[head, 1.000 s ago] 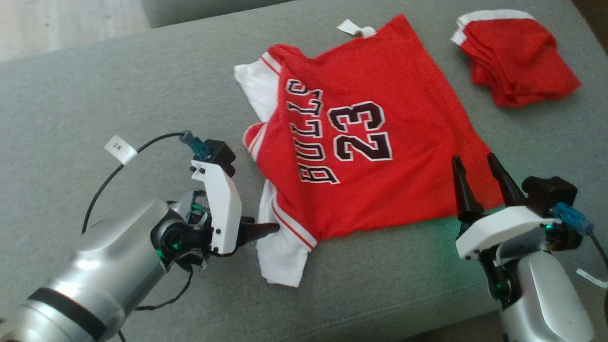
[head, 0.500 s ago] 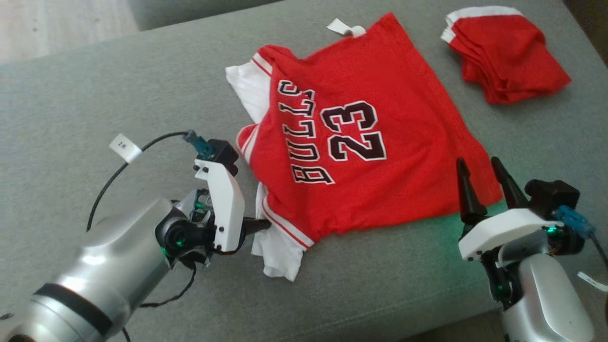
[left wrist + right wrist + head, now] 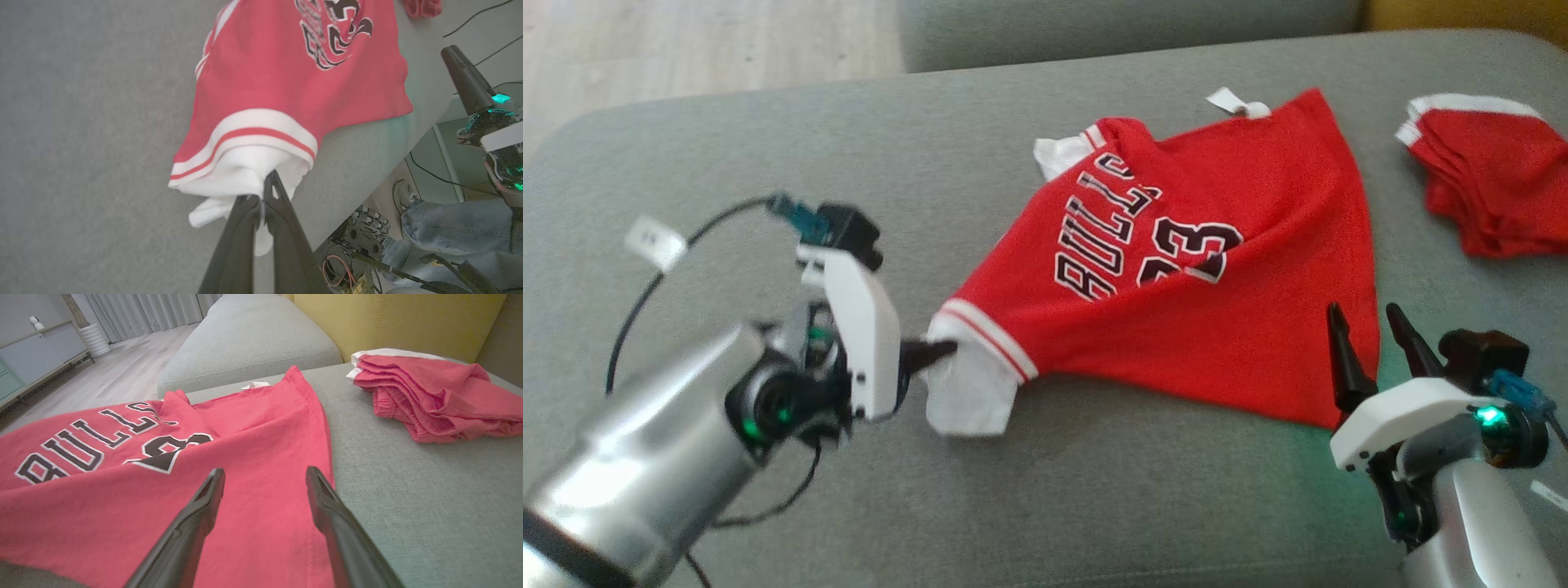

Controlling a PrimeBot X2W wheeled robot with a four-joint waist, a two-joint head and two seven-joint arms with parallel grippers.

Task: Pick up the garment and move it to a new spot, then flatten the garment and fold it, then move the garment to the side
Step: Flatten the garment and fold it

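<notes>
**Gripping the jersey by its sleeve: the first step is barely begun**

The left gripper (image 3: 941,351) has its fingers pressed together on the white sleeve (image 3: 968,392) of the red basketball jersey with the black "BULLS 23" lettering (image 3: 1176,327). The left wrist view shows the white cloth bunched between the dark tips. The jersey lies across the middle of the grey fabric sofa seat (image 3: 1094,490), stretched into a taper towards the clamped sleeve, with its body creased and its number partly lost in a fold.

The right gripper (image 3: 1362,309) hovers at the jersey's near right corner, with its fingers apart and nothing between them.

By my reading, the pick-up has a hold but the jersey is not yet lifted clear or set in a new spot. Flattening, folding and moving it aside all remain.

Counted:
- one jersey in play
- one folded stack of red cloth with white trim (image 3: 1494,196), well apart at the far right
- one small white tag (image 3: 1233,102) at the jersey's far edge
- two grippers
- one person's denim-clad legs (image 3: 441,241) beside the sofa
</notes>
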